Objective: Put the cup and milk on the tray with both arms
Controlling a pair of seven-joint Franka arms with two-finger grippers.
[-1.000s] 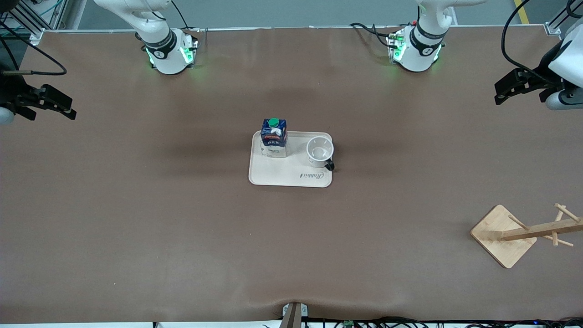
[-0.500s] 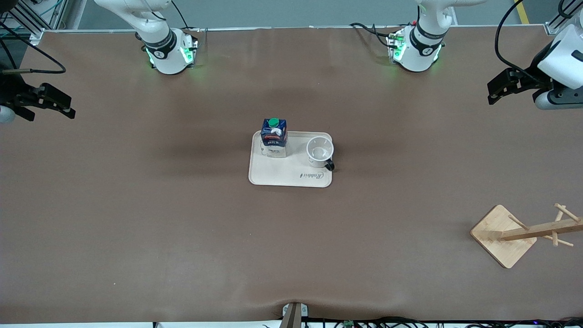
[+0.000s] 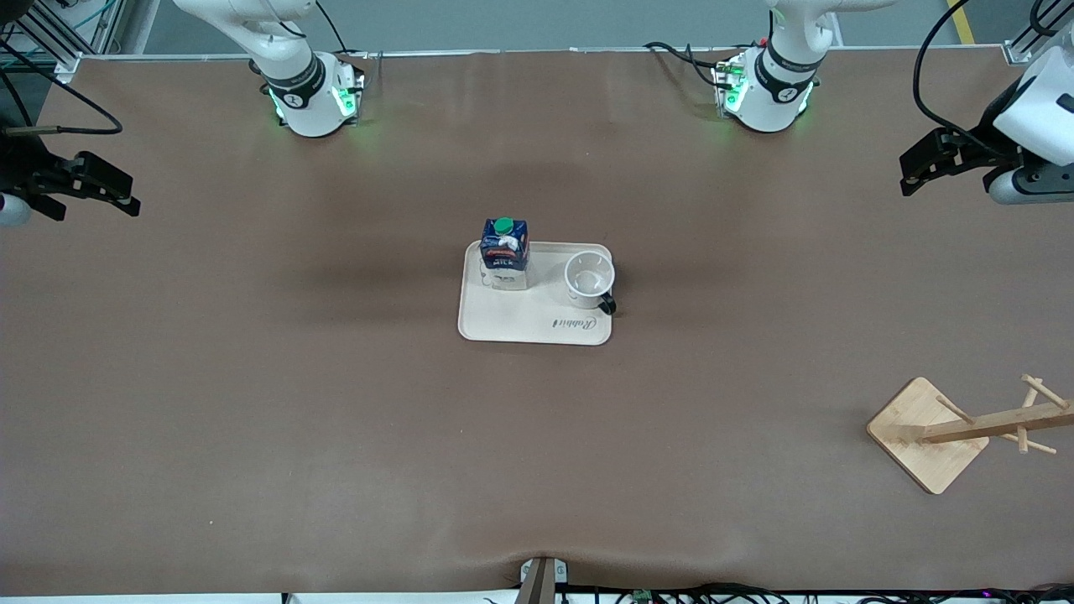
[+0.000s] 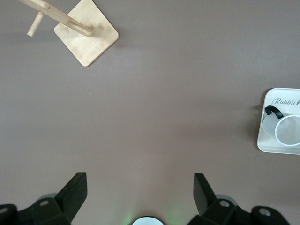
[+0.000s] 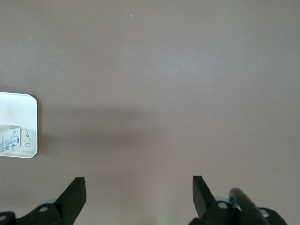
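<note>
Since a second ago left gripper (image 3: 910,176) has barely moved, empty, spread; right gripper (image 3: 126,201) idling spread. Milk (image 3: 504,252), light, crushable, and cup (image 3: 589,279), rigid, handle-graspable, are sitting on tray (image 3: 512,323).

The table (image 3: 336,403) has a plain brown surface. 2 items lie directly on it. The cream tray (image 3: 520,323) sits at the middle. The square wooden rack base (image 3: 923,432) rests toward the left arm's end, nearer the front camera than the tray and well apart from it.
</note>
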